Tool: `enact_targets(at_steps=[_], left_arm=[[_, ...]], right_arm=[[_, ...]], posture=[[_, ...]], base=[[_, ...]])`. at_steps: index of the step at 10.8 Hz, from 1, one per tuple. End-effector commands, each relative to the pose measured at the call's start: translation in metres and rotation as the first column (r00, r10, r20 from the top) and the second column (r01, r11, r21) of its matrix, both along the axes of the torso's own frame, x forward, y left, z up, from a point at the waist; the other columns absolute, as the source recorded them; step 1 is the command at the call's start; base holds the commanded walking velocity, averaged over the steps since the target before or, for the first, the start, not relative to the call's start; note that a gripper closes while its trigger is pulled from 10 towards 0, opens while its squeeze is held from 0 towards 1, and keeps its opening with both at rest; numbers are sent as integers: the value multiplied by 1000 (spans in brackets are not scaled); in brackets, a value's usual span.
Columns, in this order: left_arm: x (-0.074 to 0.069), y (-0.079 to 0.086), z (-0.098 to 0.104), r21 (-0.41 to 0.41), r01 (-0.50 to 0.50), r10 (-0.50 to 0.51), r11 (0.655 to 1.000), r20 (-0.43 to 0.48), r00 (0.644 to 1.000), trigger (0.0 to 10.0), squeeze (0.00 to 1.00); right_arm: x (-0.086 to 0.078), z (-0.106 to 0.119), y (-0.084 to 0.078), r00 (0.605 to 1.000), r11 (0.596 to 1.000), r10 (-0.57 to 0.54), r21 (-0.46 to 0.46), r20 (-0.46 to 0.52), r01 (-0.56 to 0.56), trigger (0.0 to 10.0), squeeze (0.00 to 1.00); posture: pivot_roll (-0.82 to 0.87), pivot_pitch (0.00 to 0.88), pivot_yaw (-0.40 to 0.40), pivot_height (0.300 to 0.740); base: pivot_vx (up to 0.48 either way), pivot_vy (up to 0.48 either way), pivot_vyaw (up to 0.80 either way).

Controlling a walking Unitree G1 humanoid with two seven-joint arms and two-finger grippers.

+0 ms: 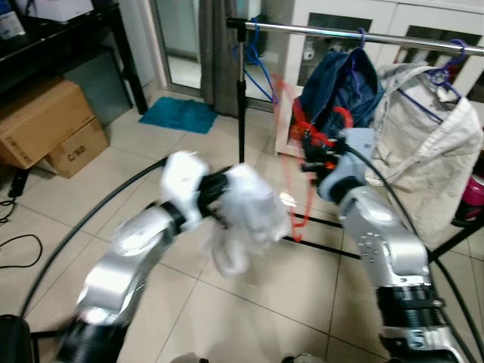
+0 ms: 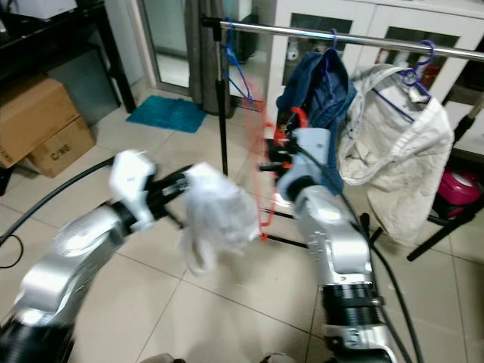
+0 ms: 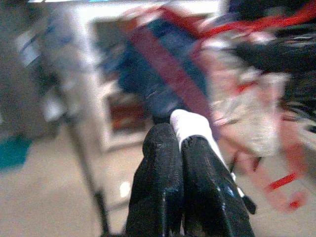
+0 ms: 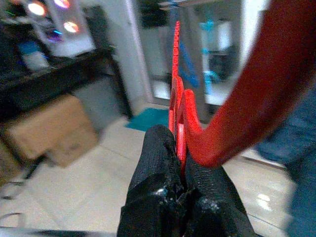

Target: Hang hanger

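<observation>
Right wrist view – right end effector [image 4: 180,163] pinching ridged red plastic hanger [image 4: 237,113], left end effector [image 3: 180,143] pinching soft white cloth [image 1: 246,215]

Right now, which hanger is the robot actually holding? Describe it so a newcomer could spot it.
Find the metal clothes rail across the top. Below it, in front of the blue garment, the right gripper is shut on a red hanger. It is off the rail; the blue hangers hang on it.
</observation>
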State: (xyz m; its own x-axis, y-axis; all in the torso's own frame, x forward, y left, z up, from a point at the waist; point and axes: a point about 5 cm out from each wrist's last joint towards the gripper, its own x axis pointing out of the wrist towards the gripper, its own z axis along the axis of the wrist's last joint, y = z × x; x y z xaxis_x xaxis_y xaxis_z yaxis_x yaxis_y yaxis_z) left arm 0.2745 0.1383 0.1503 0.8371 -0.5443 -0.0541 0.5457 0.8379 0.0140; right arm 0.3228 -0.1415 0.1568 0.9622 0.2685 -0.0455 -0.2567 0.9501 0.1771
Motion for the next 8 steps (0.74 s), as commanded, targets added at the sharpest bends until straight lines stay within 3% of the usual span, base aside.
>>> enact_targets(at_steps=[1, 2, 3, 4, 5, 6, 8], left_arm=[[0, 11, 2, -20, -81, 81, 996, -17, 997, 0, 0], [-11, 36, -10, -22, -246, 242, 969, -98, 965, 3765, 0], [-14, 51, -11, -53, -382, 378, 923, -76, 923, 10000, 0], [-13, 59, -11, -64, -484, 480, 873, -66, 875, 10000, 0], [-12, 60, -8, -127, -541, 538, 831, -61, 841, 10000, 0], [-11, 54, -4, -160, -540, 540, 826, -50, 840, 10000, 0], [-8, 51, -9, -149, -610, 615, 778, -15, 788, 10000, 0]], right_arm=[[-2, -8, -5, 999, 1000, -26, -17, -39, 25, 10000, 0], [-14, -21, -15, 996, 997, -43, -61, -78, 38, 10000, 0], [-26, -34, -24, 989, 991, -103, -92, -106, 93, 10000, 0], [-33, -38, -28, 982, 983, -154, -120, -106, 141, 10000, 0], [-36, -37, -29, 980, 982, -168, -102, -104, 158, 10000, 0], [-36, -31, -32, 979, 978, -186, -113, -79, 176, 10000, 0], [-37, -29, -31, 974, 981, -193, -61, -117, 187, 10000, 0]], posture=[[-73, 0, 15, 740], [-59, 0, 15, 740], [-58, 0, 11, 740], [-62, 0, 6, 740], [-68, 0, 10, 740], [-75, 0, 13, 740], [-87, 0, 27, 740]], base=[[0, 0, 0], [0, 0, 0], [0, 0, -800], [0, 0, -800], [0, 0, -800], [0, 0, -800], [0, 0, -800]])
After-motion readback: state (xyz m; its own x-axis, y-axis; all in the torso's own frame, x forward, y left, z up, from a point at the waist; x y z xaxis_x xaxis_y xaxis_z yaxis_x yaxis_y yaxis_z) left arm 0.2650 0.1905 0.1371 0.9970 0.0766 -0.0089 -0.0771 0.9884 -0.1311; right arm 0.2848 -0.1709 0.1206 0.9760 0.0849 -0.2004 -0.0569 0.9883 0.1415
